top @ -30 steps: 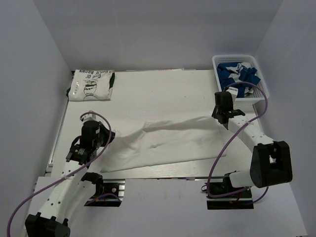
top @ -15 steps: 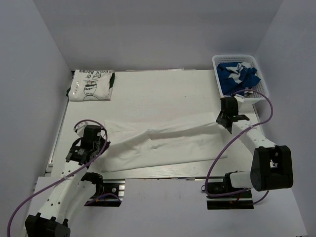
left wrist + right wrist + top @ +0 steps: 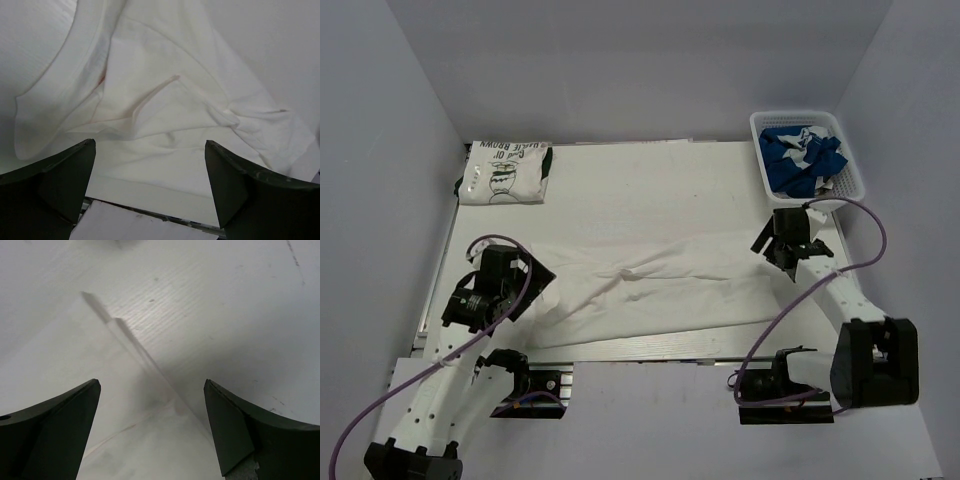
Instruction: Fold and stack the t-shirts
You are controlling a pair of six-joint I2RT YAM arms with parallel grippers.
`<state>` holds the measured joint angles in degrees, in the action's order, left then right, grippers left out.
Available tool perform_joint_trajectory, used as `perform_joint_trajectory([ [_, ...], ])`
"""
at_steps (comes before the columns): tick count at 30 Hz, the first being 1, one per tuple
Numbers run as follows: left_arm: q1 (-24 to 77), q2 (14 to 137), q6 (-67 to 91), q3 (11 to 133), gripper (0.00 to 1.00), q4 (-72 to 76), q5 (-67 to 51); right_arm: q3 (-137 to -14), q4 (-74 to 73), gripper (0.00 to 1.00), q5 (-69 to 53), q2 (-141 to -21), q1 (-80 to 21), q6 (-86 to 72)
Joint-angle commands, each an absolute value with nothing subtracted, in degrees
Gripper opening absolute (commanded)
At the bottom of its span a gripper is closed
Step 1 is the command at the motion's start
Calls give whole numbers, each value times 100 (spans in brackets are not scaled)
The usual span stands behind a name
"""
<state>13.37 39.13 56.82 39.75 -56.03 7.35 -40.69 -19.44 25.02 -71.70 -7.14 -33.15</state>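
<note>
A white t-shirt (image 3: 655,290) lies stretched out and wrinkled across the table's near half, with faint red showing through it (image 3: 165,115). My left gripper (image 3: 538,283) hovers at its left end, jaws open and empty (image 3: 150,145). My right gripper (image 3: 778,252) hangs over its right end, also open with nothing between the fingers (image 3: 151,382), above the shirt's edge (image 3: 125,440). A folded white t-shirt with green cartoon print (image 3: 505,172) rests at the back left. A blue t-shirt with white marks (image 3: 802,152) is bunched in the basket.
The white mesh basket (image 3: 756,135) stands at the back right corner, close behind my right gripper. The table's front edge (image 3: 650,350) runs just below the spread shirt. Grey walls enclose the table on three sides.
Both grippers went from shut to open and let go of the white shirt. It settled flat on the table. Both arms drew back toward the table's front edge.
</note>
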Motion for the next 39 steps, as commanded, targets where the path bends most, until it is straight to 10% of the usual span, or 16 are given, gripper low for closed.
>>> perform_joint_trajectory([
  [1, 1354, 4190, 5292, 4280, 100, -5117, 809, -4096, -1496, 90, 1666, -6584, -756, -2980],
  [21, 1811, 7741, 4324, 4456, 100, -2830, 114, -3823, -527, 90, -597, -7215, -1494, -2294],
  [39, 3032, 6996, 4131, 3858, 100, -2347, -1862, -3621, -562, 90, -404, -7427, -1450, -2364],
])
